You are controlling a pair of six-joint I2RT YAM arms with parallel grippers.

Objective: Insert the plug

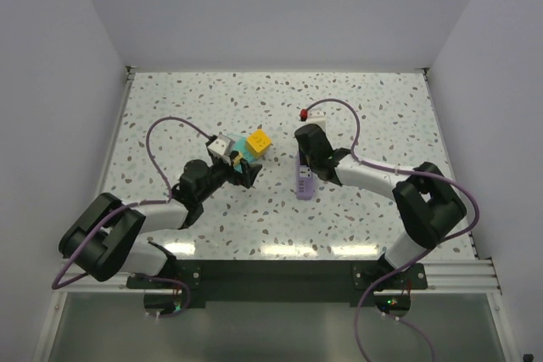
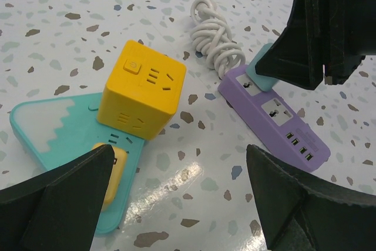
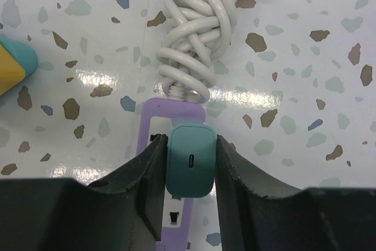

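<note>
The right gripper point(image 3: 189, 148) is closed on the teal plug point(image 3: 189, 171), which sits between its fingers on the purple power strip point(image 3: 176, 107) — the coiled white cord point(image 3: 194, 33) lies just ahead. The left gripper point(image 2: 179, 168) is wide open and holds nothing — the yellow cube socket point(image 2: 147, 86) is just ahead of it.

Bright, even overhead light, soft shadows, glare spots on table point(image 3: 247, 95) just beyond right gripper point(image 3: 189, 145), pics sharp.

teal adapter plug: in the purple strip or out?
Cannot tell. The right gripper is shut on the teal rounded plastic adapter plug over the end socket of the purple plastic power strip; prongs hidden.
</note>
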